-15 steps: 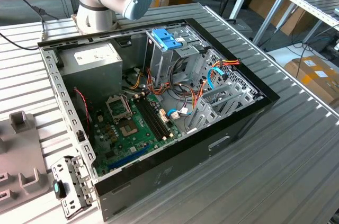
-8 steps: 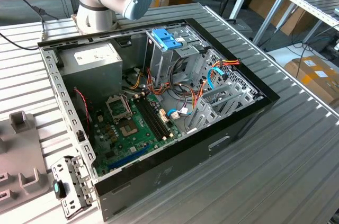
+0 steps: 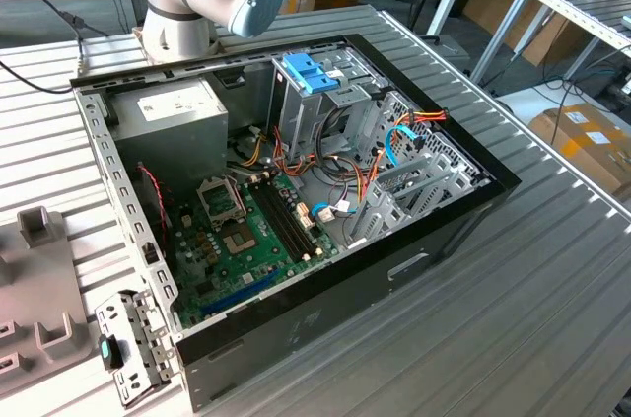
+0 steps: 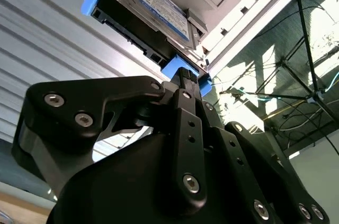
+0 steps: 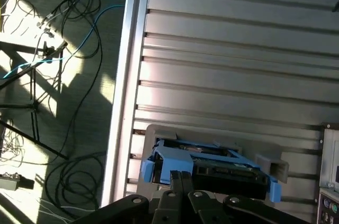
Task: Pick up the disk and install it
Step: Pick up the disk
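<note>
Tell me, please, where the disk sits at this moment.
In the first wrist view the disk rests on a grey holder on the ribbed table, near the table's edge, directly ahead of the gripper.

Ribbed metal desk (image 3: 552, 289): open PC case (image 3: 325, 328) mid-desk, grey moulded fixture (image 3: 39, 289) at the exterior view's left, arm base (image 3: 177, 23) at the back, probably bolted on. Grey cradle (image 5: 273, 167) near the desk edge.
</note>
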Available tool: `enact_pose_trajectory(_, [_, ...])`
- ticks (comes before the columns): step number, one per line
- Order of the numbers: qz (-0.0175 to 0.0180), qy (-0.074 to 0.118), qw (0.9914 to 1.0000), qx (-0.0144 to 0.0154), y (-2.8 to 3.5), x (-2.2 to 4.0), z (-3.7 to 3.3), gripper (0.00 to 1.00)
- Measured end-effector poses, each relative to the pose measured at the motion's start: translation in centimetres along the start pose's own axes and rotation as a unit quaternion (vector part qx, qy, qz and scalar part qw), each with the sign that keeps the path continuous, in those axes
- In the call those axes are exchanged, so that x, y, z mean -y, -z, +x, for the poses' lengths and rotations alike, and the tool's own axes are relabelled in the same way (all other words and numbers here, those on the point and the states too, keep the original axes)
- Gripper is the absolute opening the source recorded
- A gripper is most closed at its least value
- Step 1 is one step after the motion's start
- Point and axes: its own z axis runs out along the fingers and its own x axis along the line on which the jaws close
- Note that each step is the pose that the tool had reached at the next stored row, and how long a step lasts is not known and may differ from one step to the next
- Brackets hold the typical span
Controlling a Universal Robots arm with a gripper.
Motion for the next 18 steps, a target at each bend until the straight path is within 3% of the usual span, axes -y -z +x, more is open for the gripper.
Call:
enact_pose_trajectory(7, [0.0001, 0.007, 0.99997, -0.0003, 0.0, 0.0, 0.0, 0.11])
enact_pose_trajectory(11, [0.0005, 0.041, 0.99916, -0.0015, 0.0, 0.0, 0.0, 0.11])
enact_pose_trajectory(13, [0.0008, 0.066, 0.99782, -0.0024, -0.01, 0.0, 0.0, 0.11])
enact_pose_trajectory(14, [0.001, 0.085, 0.99641, -0.0031, -0.01, 0.0, 0.0, 0.11])
enact_pose_trajectory(18, [0.0015, 0.129, 0.99163, -0.0048, -0.03, 0.0, 0.0, 0.11])
